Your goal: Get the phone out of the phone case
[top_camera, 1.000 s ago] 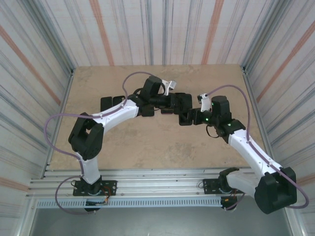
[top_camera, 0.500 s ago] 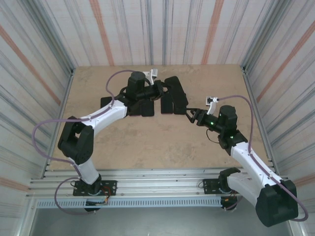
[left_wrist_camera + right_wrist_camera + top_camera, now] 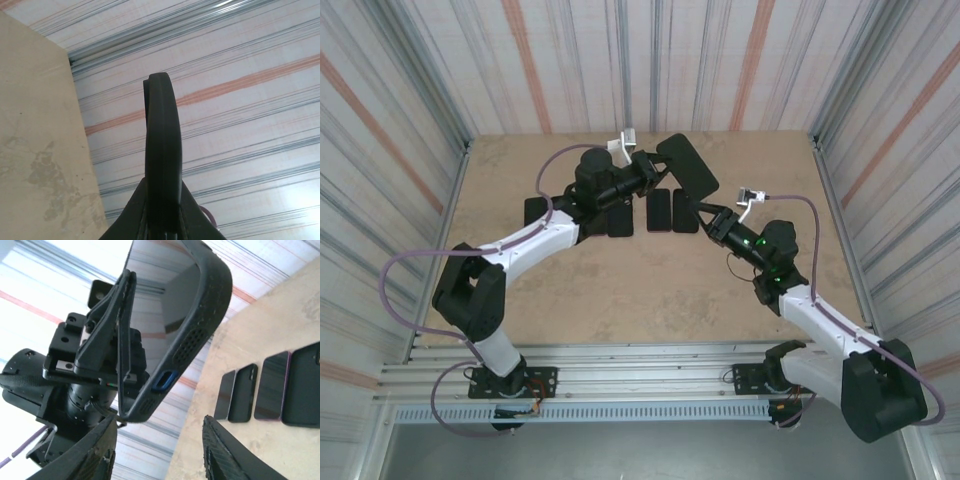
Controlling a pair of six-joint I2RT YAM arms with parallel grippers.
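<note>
A black rugged phone case with a blue-ringed port hangs in the air, tilted, and the phone in it shows as a glossy screen mirroring the walls. My left gripper is shut on the phone case, seen edge-on between its fingers. From above, the phone case sits at the back middle with the left gripper on its left edge. My right gripper stands open just below the case's lower corner, nothing between its fingers. From above, the right gripper is just below and right of the case.
Several dark phones and cases lie flat in a row on the tan table, some under the left arm; they appear in the right wrist view too. Striped walls close in the back and sides.
The left arm has lifted the cased phone up and toward the back right, tilting it. The right gripper has followed to its lower corner and its jaws have narrowed.
</note>
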